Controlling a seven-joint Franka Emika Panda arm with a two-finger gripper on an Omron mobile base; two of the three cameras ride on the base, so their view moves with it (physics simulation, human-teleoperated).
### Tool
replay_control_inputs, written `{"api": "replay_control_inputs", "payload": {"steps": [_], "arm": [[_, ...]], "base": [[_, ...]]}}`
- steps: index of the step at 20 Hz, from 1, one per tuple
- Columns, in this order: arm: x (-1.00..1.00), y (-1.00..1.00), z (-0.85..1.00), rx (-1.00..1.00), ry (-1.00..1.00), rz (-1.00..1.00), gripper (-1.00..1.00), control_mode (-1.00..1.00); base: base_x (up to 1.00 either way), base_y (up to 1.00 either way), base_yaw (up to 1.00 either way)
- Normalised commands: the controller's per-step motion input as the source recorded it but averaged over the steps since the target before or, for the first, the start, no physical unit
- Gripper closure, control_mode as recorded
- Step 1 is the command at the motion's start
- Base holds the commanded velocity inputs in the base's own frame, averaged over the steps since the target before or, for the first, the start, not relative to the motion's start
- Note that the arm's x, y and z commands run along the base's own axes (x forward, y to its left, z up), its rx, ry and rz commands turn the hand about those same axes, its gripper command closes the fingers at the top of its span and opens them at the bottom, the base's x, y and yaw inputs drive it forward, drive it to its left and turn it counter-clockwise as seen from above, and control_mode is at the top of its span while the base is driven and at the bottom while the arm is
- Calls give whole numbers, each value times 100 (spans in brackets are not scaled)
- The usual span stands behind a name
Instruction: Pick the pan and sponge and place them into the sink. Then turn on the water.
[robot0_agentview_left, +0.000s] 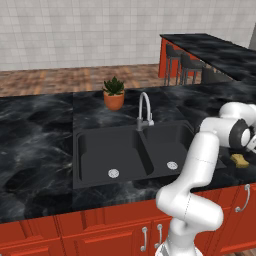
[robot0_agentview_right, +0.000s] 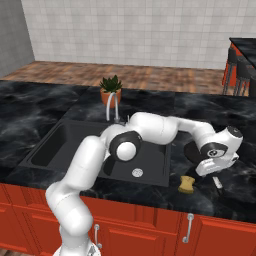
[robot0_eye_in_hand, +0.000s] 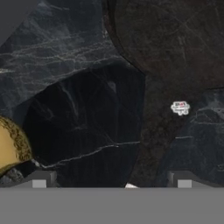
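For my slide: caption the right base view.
Open gripper hovers over the pan, sponge beside it on the counter.

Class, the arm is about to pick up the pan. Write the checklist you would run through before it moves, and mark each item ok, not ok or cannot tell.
1. gripper open: ok, the fingertips stand wide apart.
2. pan under the hand: ok, its dark handle runs down between the fingertips in the hand view.
3. sponge out of the jaws' path: ok, it lies beside the pan, outside the fingertips.
4. Height of the fingertips above the pan: cannot tell.
5. sink free to receive the pan: ok, both basins hold nothing.
6. faucet off for now: ok, no stream runs.
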Motion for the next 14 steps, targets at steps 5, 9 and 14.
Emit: {"api": "replay_control_inputs", "payload": {"steps": [5,9,14], "arm": [[13,0,-18,0,0,0,-100,-100],[16,-7,-20,0,0,0,-100,-100],[14,-24,-21,2,0,1,-100,-100]], "base": [[0,0,0],[0,0,0],[0,0,0]]}}
